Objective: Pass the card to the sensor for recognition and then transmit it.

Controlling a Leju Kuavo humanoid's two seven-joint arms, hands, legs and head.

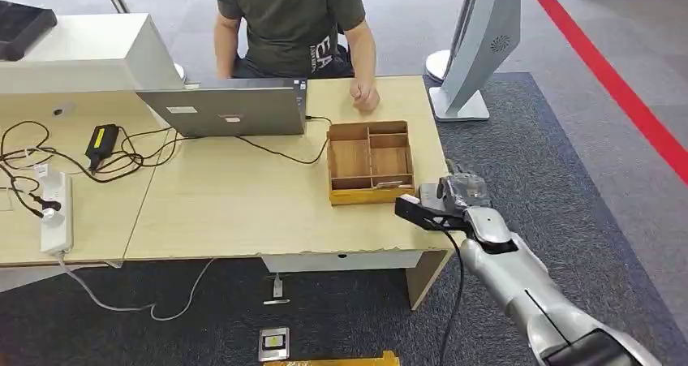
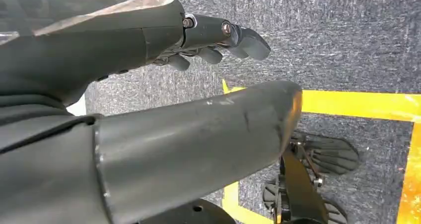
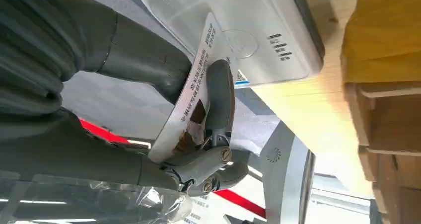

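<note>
Pinched between thumb and fingers [image 3: 218, 100] of my right hand [image 3: 164, 110], the card [image 3: 191, 97] stands on edge, its printed face turned toward my fingers and its upper corner just beside the white card reader [image 3: 238, 30], perhaps touching it; I cannot tell which. In the head view that hand [image 1: 454, 194] sits at the table's [image 1: 243, 212] near right corner, just beside the wooden compartment tray [image 1: 371, 161].

I judge the card light, thin and stiff, with a slick surface that could slide or twist in a loose pinch. My hold is across its middle, toward the reader end, with the other end reaching back toward my palm; a firmer grip would steady it.

My left hand [image 2: 208, 40] hangs over the carpet, fingers loosely apart, holding nothing.
</note>
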